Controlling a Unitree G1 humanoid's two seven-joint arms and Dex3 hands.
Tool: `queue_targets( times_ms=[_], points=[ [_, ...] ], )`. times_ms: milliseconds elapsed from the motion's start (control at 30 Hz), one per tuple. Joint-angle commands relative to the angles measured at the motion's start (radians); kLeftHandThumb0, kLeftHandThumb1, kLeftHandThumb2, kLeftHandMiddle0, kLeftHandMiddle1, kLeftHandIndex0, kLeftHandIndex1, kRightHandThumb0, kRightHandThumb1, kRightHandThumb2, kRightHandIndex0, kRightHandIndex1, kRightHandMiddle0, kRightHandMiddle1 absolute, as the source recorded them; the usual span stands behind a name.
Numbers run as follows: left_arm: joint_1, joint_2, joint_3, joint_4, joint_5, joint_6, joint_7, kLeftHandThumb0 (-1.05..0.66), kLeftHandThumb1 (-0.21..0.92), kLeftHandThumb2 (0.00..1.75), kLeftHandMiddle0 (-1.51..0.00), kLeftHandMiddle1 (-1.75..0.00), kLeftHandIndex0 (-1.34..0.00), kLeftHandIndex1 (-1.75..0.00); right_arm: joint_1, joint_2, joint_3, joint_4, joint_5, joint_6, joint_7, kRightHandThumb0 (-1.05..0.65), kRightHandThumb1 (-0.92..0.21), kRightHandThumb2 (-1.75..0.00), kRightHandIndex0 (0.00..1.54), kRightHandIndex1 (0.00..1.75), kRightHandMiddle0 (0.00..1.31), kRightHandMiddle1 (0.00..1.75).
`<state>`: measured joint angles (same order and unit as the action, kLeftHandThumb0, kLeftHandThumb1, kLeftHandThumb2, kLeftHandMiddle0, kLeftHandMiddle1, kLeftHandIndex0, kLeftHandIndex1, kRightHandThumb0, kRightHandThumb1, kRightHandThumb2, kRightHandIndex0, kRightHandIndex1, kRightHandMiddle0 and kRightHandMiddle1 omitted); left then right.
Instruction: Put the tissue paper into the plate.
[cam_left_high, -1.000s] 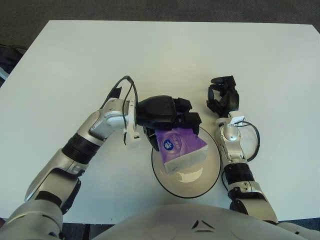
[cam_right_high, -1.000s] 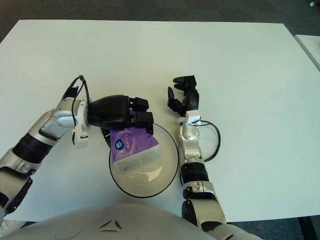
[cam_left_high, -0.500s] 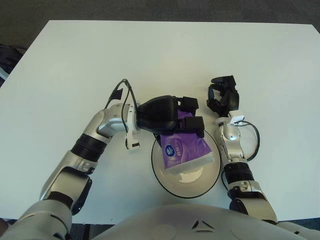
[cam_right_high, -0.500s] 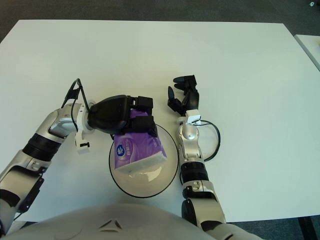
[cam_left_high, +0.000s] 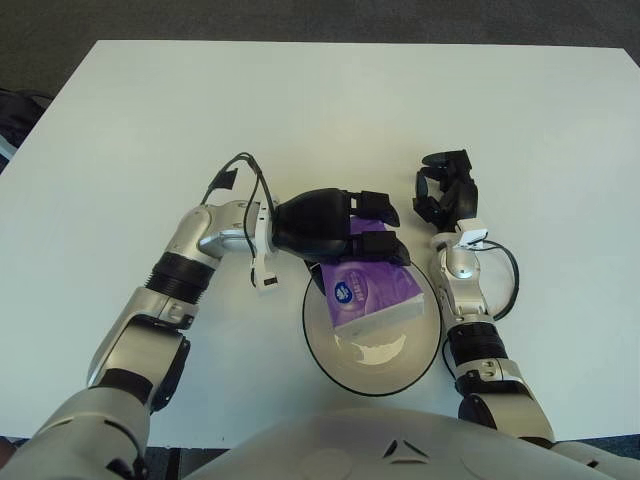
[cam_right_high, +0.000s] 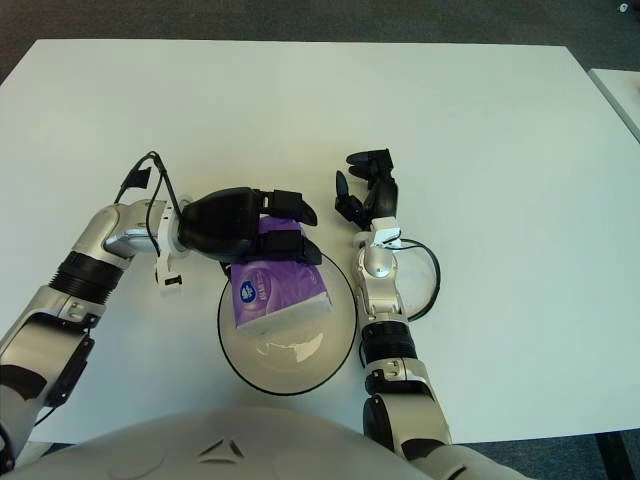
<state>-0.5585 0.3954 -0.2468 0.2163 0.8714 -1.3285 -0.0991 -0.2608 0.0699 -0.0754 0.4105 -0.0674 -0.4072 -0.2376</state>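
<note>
In the left eye view the left hand (cam_left_high: 345, 232) has its fingers clamped on the purple tissue pack (cam_left_high: 371, 291), which hangs over the white plate (cam_left_high: 325, 350) — release remains — while both eye views show the pack's near edge clear of the plate's floor, the right hand (cam_right_high: 368, 196) parked beside the rim, fingers curled on nothing.

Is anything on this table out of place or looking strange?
Nothing is spilled or damaged. The purple tissue pack sits tilted over the white plate, gripped by the left hand. The right hand rests beside the plate.
</note>
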Motion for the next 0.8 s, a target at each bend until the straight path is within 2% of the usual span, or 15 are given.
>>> queue_targets(
  times_ms=[0, 333, 767],
  points=[
    [0.011, 0.011, 0.014, -0.028, 0.062, -0.001, 0.057, -0.69, 0.92, 1.03, -0.27, -0.11, 0.00, -0.39, 0.090, 0.002, -0.003, 0.113, -0.005, 0.088, -0.004, -0.01, -0.77, -0.59, 0.52, 1.44, 0.25, 1.58],
    [0.010, 0.031, 0.000, -0.052, 0.189, 0.041, 0.195, -0.77, 0.92, 1.14, -0.27, -0.07, 0.00, -0.36, 0.088, 0.003, -0.005, 0.110, 0.005, 0.098, -0.004, -0.01, -0.78, -0.58, 0.52, 1.44, 0.24, 1.57],
    [-0.005, 0.065, -0.046, -0.033, 0.219, 0.078, 0.301, -0.79, 0.92, 1.15, -0.25, -0.03, 0.00, -0.30, 0.090, 0.014, -0.015, 0.101, 0.038, 0.121, 0.015, -0.01, -0.82, -0.49, 0.51, 1.42, 0.25, 1.56]
  ],
)
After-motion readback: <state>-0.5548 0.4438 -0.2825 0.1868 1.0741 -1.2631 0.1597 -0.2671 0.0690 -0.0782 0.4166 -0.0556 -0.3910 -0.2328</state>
